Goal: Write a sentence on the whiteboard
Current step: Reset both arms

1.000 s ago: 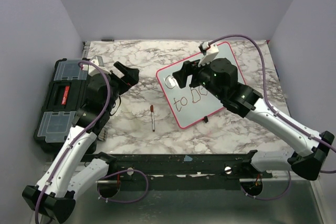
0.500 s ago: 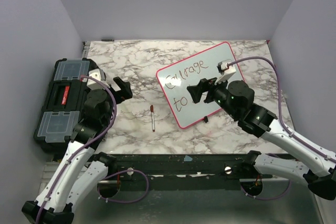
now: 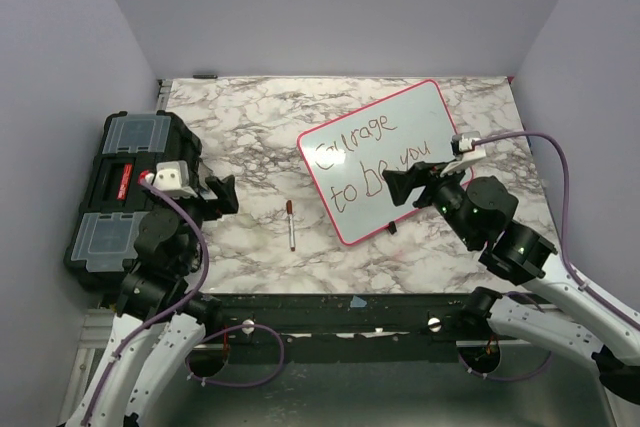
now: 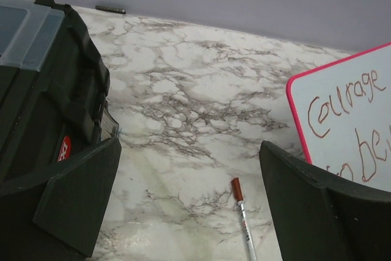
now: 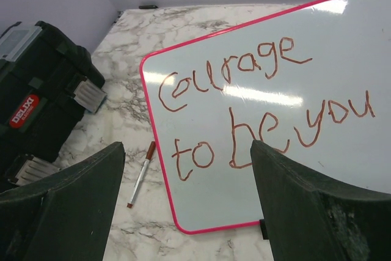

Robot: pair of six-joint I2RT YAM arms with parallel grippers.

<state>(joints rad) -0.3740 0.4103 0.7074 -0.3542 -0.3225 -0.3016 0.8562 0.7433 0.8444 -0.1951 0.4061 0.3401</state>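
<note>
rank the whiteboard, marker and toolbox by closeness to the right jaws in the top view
1. whiteboard, right half of the table, closest
2. marker, mid-table, left of the board
3. toolbox, far left edge

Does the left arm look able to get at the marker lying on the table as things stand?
Probably yes. The marker lies alone on the marble table, between the toolbox and the whiteboard, just ahead of the open left pincer, with nothing between them.
</note>
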